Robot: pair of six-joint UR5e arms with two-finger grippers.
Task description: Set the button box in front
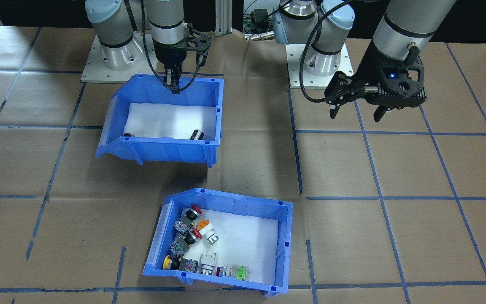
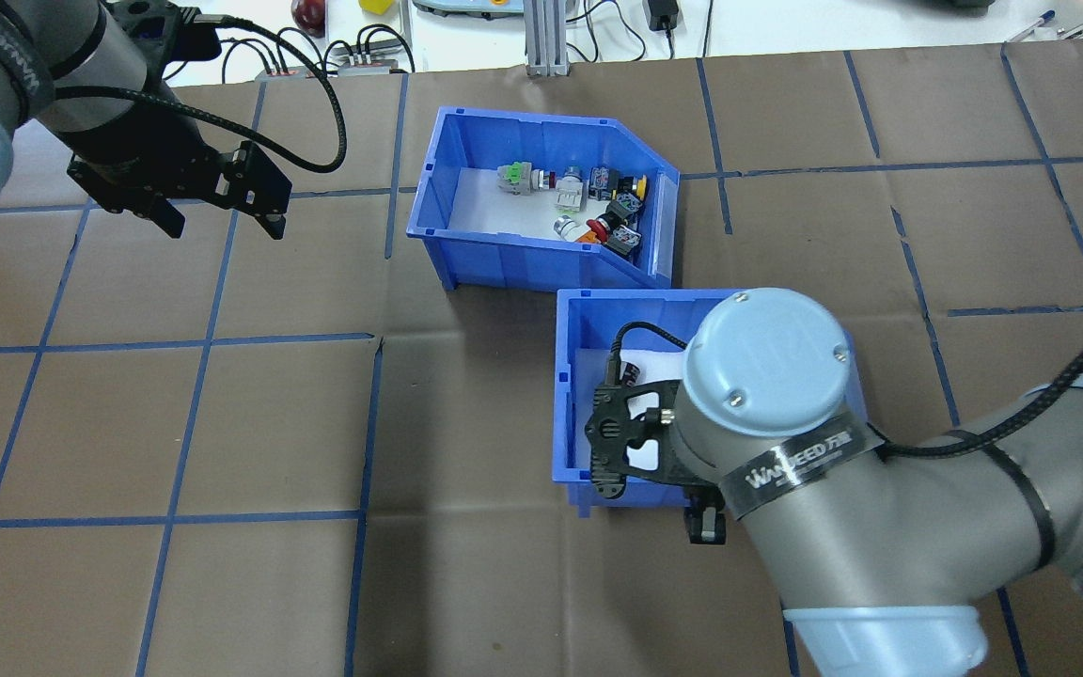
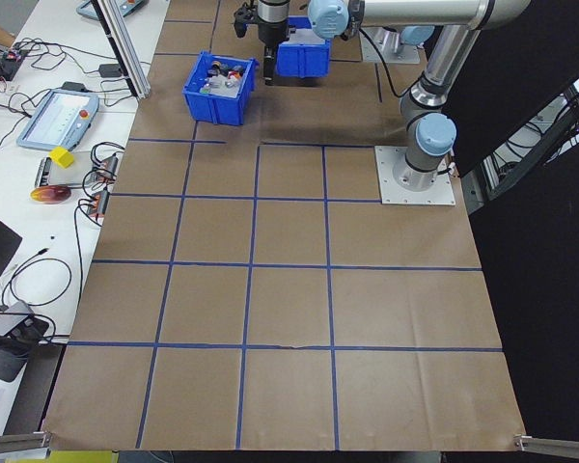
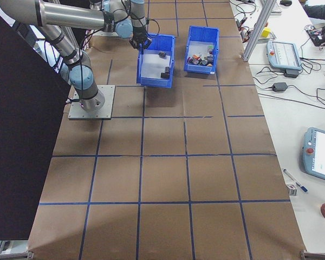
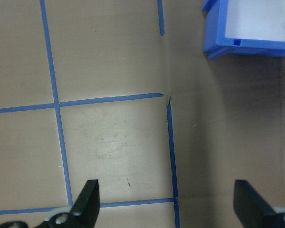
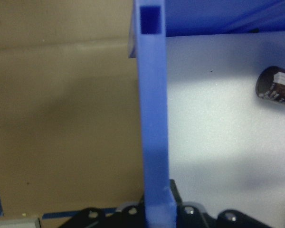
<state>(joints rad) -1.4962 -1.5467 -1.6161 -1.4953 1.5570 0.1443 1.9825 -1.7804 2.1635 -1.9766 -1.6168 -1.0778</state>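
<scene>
Your right tool (image 1: 174, 84) pinched the cylinder bin's (image 1: 158, 150) wall, left tool (image 1: 357, 110) gaped empty; dragging could bump the button box (image 1: 222, 280).

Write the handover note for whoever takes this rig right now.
Right pincer: shut on the near wall of the blue bin with black cylinders, nearest the robot's base.
Left pincer: open, empty, hovering over bare table, clear of both bins.
Button box: on the table's far side from the robot, beyond the cylinder bin, untouched by either pincer.
Done: button box appears to sit in front.
Left: finish moving the cylinder bin sideways behind the button box, release it, withdraw.
</scene>
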